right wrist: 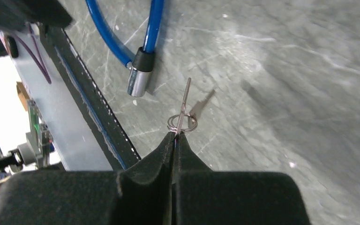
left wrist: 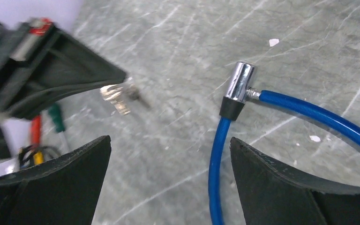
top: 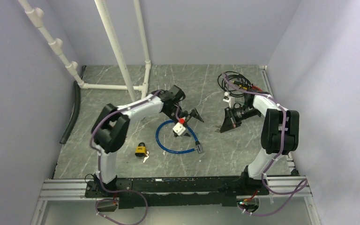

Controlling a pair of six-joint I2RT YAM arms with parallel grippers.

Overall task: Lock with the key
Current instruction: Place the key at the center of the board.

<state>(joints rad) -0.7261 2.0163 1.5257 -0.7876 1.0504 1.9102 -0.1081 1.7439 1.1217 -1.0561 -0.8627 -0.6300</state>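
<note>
A blue cable lock (top: 168, 145) lies looped on the grey table, its chrome barrel end (left wrist: 240, 82) pointing up and slightly right in the left wrist view. My left gripper (left wrist: 169, 140) hangs open over the cable (left wrist: 214, 164), which runs just inside the right finger; nothing is gripped. My right gripper (right wrist: 176, 136) is shut on a thin key (right wrist: 185, 101) with a wire ring at its base. The key's blade points toward the chrome end (right wrist: 138, 79). From the left wrist view the right gripper (left wrist: 122, 77) shows with the key (left wrist: 119, 96) at its tip.
A yellow padlock (top: 141, 150) sits near the left arm's base. White pipes (top: 122, 65) and a black hose (top: 72, 110) stand at the back left, a coil of black cables (top: 236, 82) at the back right. The black rail (top: 183, 185) runs along the near edge.
</note>
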